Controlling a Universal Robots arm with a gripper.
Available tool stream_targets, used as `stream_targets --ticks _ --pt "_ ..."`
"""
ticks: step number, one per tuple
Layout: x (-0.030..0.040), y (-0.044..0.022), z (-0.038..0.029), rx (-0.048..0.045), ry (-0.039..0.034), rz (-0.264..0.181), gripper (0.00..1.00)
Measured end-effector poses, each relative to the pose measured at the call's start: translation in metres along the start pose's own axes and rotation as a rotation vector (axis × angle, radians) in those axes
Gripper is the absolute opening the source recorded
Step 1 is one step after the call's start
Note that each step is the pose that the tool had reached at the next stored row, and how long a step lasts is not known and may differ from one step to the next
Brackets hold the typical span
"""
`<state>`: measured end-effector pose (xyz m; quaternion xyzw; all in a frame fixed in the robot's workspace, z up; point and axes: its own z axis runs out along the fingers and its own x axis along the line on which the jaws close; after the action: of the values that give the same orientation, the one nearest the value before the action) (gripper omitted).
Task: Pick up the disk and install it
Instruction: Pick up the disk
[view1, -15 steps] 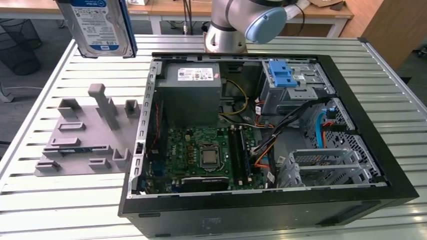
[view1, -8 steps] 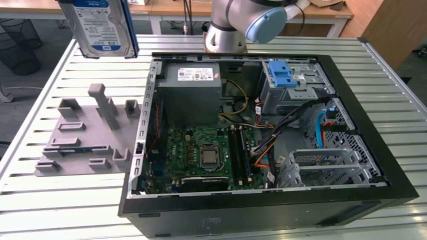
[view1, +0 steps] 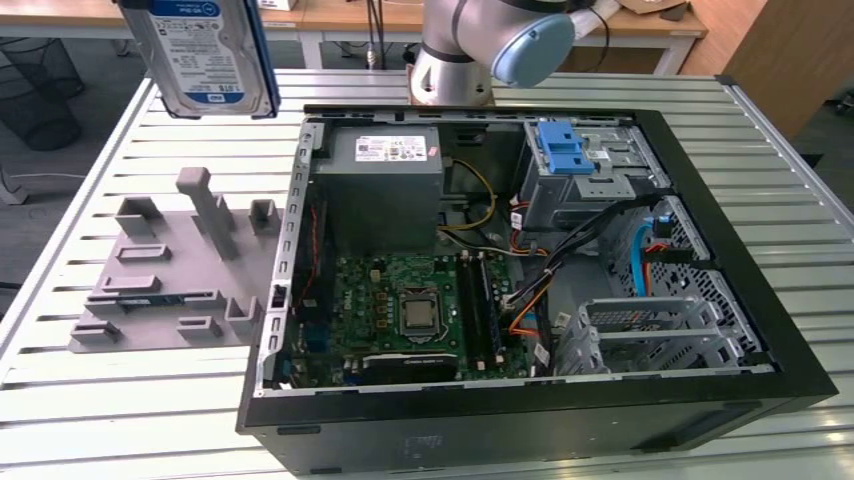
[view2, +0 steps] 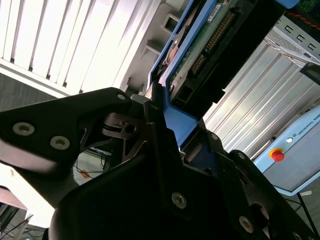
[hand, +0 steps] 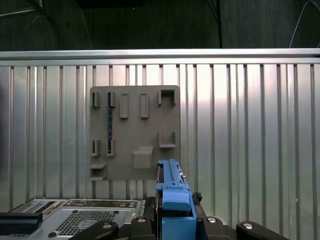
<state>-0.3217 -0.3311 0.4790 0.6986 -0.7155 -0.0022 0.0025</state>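
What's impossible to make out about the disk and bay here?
Exterior view: the upper edge cuts off the disk.
First wrist view: the disk is edge-on, label unseen; the gripper covers its gripped end.
Exterior view: the metal bay's own walls and top hide part of its interior.

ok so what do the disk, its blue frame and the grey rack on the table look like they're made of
Disk: probably a metal casing, going by the silvery edge, under a glossy white-and-blue label that could be paper or film. Blue frame: moulded plastic, with an even colour, a soft sheen and rounded edges. Grey rack: likely plastic, perhaps printed, in a dull uniform grey with blocky slots.
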Motion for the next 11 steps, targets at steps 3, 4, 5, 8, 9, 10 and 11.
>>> stream_targets --ticks 3,4,5,8,9,10,11 --pt "0.0005 -0.0005 0.0000 0.0000 0.0000 0.000 0.36" --pt "0.0006 -0.0009 0.0000 0.0000 0.0000 0.000 0.36" --pt "0.0007 -0.0014 0.0000 -0.0001 0.0000 0.000 0.36" --pt "0.0009 -0.0026 0.0000 0.0000 0.0000 0.000 0.36" --pt "0.0009 -0.0030 0.0000 0.0000 0.0000 0.000 0.36" --pt "0.0009 -0.0034 0.0000 0.0000 0.0000 0.000 0.36" --pt "0.0010 -0.0038 0.0000 0.0000 0.0000 0.000 0.36"
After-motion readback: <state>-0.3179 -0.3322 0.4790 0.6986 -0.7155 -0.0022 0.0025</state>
